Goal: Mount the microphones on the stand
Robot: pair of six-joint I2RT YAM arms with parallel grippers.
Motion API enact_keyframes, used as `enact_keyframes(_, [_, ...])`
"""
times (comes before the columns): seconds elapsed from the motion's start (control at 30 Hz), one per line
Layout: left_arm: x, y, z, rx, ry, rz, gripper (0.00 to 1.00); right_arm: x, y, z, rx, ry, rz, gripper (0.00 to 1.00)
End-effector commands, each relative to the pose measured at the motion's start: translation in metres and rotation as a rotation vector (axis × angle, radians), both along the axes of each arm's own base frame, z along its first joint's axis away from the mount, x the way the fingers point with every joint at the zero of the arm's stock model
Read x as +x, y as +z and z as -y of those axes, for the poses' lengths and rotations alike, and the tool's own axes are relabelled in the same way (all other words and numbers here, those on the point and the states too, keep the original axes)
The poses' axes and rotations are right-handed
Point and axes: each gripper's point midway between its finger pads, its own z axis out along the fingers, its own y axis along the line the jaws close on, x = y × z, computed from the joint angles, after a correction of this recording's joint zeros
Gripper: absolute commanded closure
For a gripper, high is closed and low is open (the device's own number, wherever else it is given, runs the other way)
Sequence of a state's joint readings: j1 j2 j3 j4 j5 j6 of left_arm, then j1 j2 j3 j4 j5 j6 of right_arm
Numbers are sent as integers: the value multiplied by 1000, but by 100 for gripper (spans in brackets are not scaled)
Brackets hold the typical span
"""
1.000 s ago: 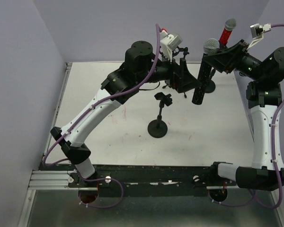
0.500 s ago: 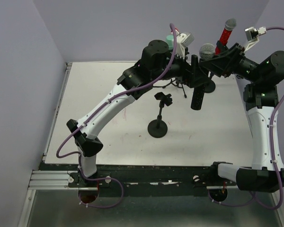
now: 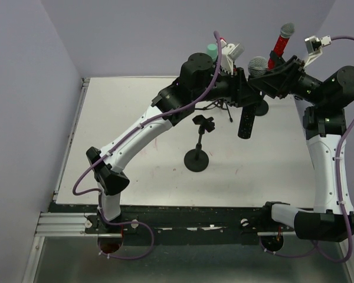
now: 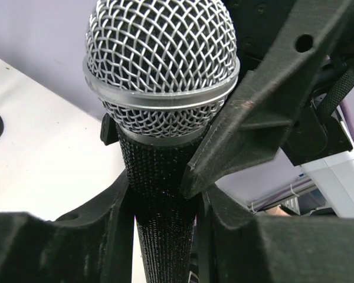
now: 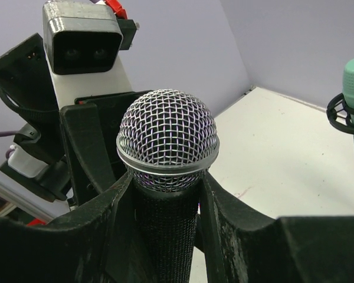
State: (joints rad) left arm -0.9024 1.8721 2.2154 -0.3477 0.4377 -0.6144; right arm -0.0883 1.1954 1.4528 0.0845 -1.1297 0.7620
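Note:
The black microphone (image 3: 246,121) with its grey mesh head (image 4: 162,65) hangs upright above the table's back right. My right gripper (image 3: 262,75) is opening at its neck just under the head (image 5: 167,138). My left gripper (image 3: 242,89) is shut on the black body (image 4: 164,230) just below that. In the left wrist view the right arm's finger (image 4: 253,118) crosses in front of the neck. The red microphone (image 3: 281,41) stands raised at the back right. The mint-green microphone (image 3: 212,48) sits in a clip (image 5: 342,112) behind the left arm. An empty black stand (image 3: 196,158) with its clip (image 3: 204,123) is mid-table.
Both forearms meet over the back of the white table (image 3: 118,118). A round black base (image 3: 261,108) sits behind the hanging microphone. Purple walls close in on the left, back and right. A black rail (image 3: 183,227) runs along the near edge.
My left arm swung right to the black microphone and its jaws closed round the body. The right gripper with the microphone shifted slightly left.

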Motion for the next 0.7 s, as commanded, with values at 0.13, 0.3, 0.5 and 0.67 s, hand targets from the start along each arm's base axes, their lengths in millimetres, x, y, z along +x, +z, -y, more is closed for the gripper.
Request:
enact_keyframes(0.13, [-30,40,-36,-86,-39,129,100,-38,6,-8,-95,99,97,0])
enact_keyframes(0.3, [-44,64,-84,-124,-3,210,100,-66,-3,-13,-199,260,248,0])
enact_keyframes(0.5, [-64,76,-148,-109,50,338,100,-78,-33,-12,-257,388,353,0])
enact_keyframes(0.67, [-77,52,-189,22,85,489,100,-51,-99,-10,-267,419,435,0])
